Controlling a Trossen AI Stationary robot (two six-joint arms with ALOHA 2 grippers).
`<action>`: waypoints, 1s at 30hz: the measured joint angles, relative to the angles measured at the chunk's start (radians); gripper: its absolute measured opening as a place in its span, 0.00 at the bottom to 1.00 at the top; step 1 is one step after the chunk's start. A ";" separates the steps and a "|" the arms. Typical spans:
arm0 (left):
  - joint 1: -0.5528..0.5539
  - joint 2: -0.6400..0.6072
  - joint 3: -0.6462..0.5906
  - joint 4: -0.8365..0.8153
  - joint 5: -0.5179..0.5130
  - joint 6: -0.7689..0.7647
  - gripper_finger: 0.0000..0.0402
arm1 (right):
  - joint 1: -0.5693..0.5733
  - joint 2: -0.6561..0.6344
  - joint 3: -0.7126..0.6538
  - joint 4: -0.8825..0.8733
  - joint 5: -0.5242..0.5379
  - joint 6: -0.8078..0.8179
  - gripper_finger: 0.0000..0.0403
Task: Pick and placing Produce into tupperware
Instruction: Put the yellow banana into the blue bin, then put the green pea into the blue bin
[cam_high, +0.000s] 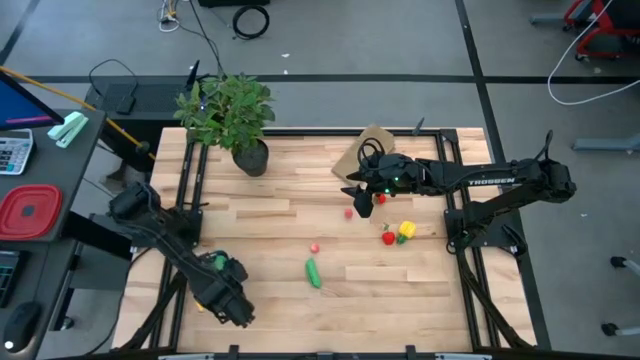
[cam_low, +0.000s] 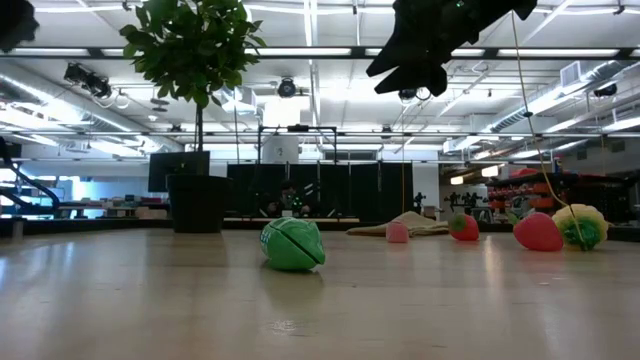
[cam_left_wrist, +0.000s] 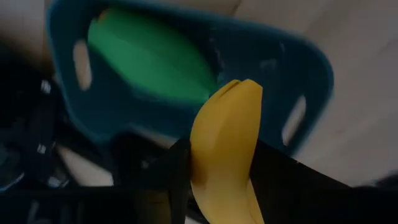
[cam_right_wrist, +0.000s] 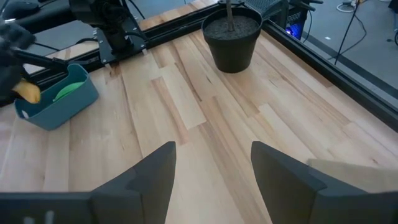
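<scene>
My left gripper (cam_high: 228, 300) is near the table's front left corner, shut on a yellow banana (cam_left_wrist: 224, 143). Just below it stands the blue tupperware (cam_left_wrist: 292, 68), with a green piece (cam_left_wrist: 149, 59) lying inside. The right wrist view shows the tub (cam_right_wrist: 59, 109) resting on the table and the banana (cam_right_wrist: 28, 92) at its rim. A green piece (cam_high: 313, 272), small red pieces (cam_high: 314, 247) and a red and a yellow piece (cam_high: 398, 233) lie mid-table. My right gripper (cam_high: 358, 200) hangs open above them, with nothing between its fingers. My left gripper pinches the banana's two sides (cam_left_wrist: 205, 180) between its two fingers (cam_left_wrist: 165, 171). The fingers point steeply down from above. The banana's free end (cam_left_wrist: 245, 90) sticks out past the fingertips, toward the tub's near wall. The banana is lifted clear of the table.
A potted leafy plant (cam_high: 228, 115) stands at the far left of the table. A tan flat block (cam_high: 365, 150) lies at the far edge, behind my right gripper. A red square container (cam_high: 30, 212) sits off the table to the left. Black frame rails (cam_high: 190, 180) run along both sides.
</scene>
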 joint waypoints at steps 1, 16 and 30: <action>0.007 0.000 -0.020 0.023 -0.010 0.010 0.36 | 0.000 0.000 0.000 0.000 0.000 0.000 0.55; 0.122 0.000 -0.110 0.196 -0.014 0.181 0.46 | 0.000 0.000 0.000 0.001 0.000 0.008 0.55; 0.199 0.000 -0.041 0.084 0.134 0.190 0.58 | 0.000 0.000 0.000 0.000 0.000 -0.001 0.55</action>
